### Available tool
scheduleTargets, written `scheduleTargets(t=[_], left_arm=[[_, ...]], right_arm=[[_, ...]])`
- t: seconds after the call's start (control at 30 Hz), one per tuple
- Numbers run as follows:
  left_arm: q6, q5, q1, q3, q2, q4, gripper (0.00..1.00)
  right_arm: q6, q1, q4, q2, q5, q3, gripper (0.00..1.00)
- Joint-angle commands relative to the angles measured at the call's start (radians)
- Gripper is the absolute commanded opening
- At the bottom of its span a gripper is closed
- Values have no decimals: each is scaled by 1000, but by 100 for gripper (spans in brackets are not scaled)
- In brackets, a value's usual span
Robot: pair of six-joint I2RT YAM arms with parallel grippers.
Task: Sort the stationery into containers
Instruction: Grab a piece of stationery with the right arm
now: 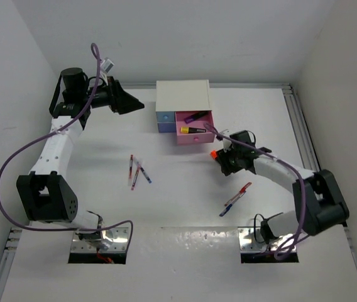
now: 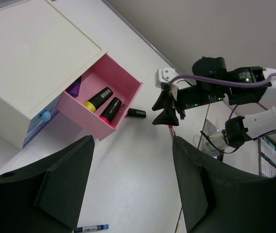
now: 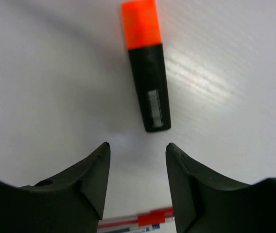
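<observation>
Orange highlighter point(image 3: 146, 68): a stubby marker with a bright orange end and a black body bearing a small pale label. It lies flat on the table point(image 1: 178, 211) just in front of the white cabinet point(image 1: 183, 94), near the right corner of the cabinet's pulled-out pink drawer point(image 1: 197, 139). The right gripper point(image 3: 137, 148) hangs directly over the highlighter's black end with its fingers moderately parted and holding nothing. The left gripper point(image 2: 132, 145), to the left of the cabinet, has its fingers spread wide and empty, facing the drawer, in which yellow point(image 2: 98, 98), pink point(image 2: 110, 109) and purple point(image 2: 75, 87) highlighters lie.
</observation>
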Motion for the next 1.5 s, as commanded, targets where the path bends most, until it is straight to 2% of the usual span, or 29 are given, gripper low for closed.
scheduleTargets(t=[0.0,0.17,0.47,0.57,0.67,0.87,0.93,0.97,1.13,1.17,1.27,1.33,1.47], left_arm=[[-13,15,8,6,-48,51,71],[10,18,14,7,-58,30,71],[18,38,29,10,-41,28,71],[18,40,34,13,-40,30,71],[16,43,37,13,-40,31,71],[21,44,42,7,-46,24,71],[15,44,40,10,-42,31,71],[0,46,42,10,-38,37,71],[-14,46,42,24,-43,48,71],[-11,44,42,24,-51,45,71],[-8,44,42,22,-54,40,71],[-8,44,42,22,-55,36,71],[-13,40,39,16,-60,37,71]], right_arm=[[-51,-6,21,109,21,103,48],[-51,-22,10,227,12,186,46],[-112,-32,1,312,33,217,45],[-97,-33,-18,321,33,206,42],[-66,-33,-30,313,33,172,40],[-37,-41,139,163,18,5,42],[-37,-41,99,167,4,23,39],[-36,-42,82,176,3,31,33],[-51,-42,59,134,-14,16,18],[-51,-42,55,123,-20,13,11],[-51,-39,27,73,-36,-5,3],[-36,-39,30,46,-39,-22,1],[39,-38,33,-4,-45,-30,9]])
